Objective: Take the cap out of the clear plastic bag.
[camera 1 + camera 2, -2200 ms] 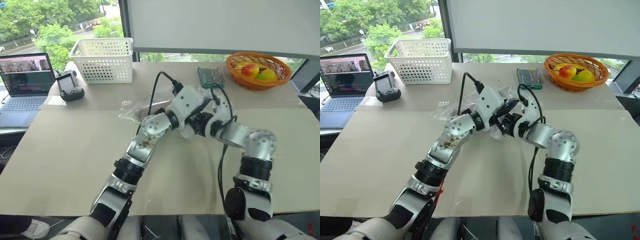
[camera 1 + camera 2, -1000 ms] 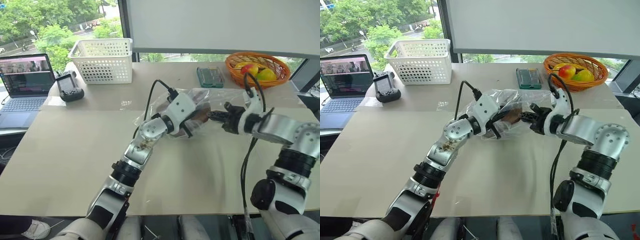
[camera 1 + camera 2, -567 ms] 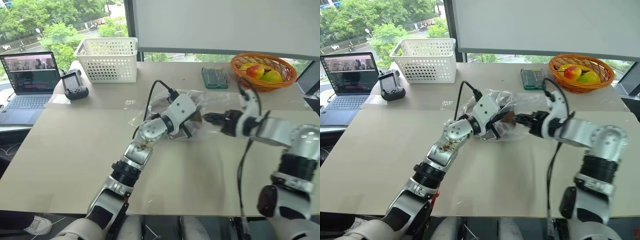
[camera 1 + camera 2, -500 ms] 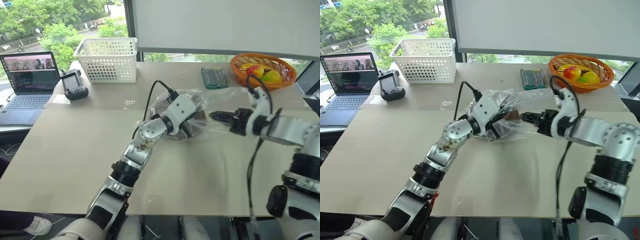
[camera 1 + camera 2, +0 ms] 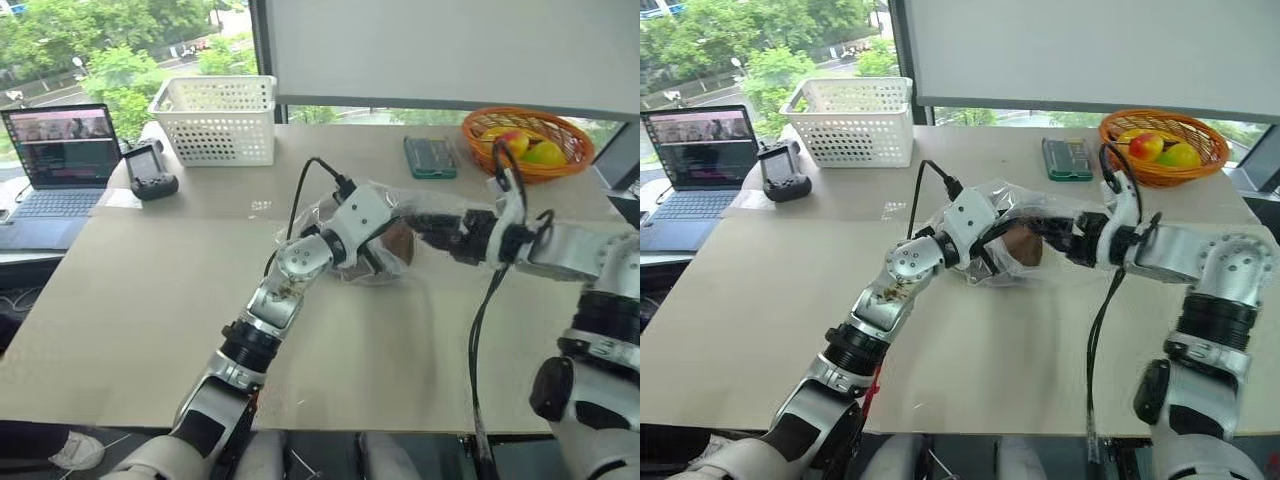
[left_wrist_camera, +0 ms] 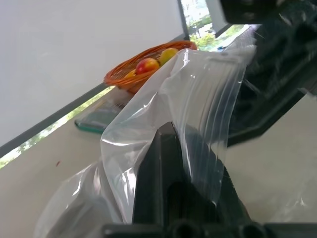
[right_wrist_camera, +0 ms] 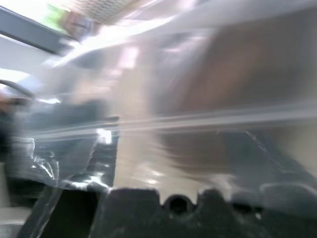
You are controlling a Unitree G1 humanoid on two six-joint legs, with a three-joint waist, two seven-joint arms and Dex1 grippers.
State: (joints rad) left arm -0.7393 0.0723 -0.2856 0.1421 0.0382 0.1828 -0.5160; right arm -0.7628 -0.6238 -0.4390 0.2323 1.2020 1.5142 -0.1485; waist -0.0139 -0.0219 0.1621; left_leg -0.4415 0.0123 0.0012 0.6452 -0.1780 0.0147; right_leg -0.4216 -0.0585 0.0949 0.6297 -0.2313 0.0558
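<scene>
Left pincer (image 6: 171,163): we see it clamped on the clear plastic bag (image 6: 198,99).
Right pincer (image 5: 1045,235): inside the bag mouth, spread wide.
Cap (image 5: 1023,245): brown, bagged; head views show it.

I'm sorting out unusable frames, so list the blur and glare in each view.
Right wrist view: heavily smeared, the clear plastic bag streaked with glare over the brown cap. Left wrist view: sharp, the bag backlit by the window. Eye views: crisp, evenly daylit.
</scene>
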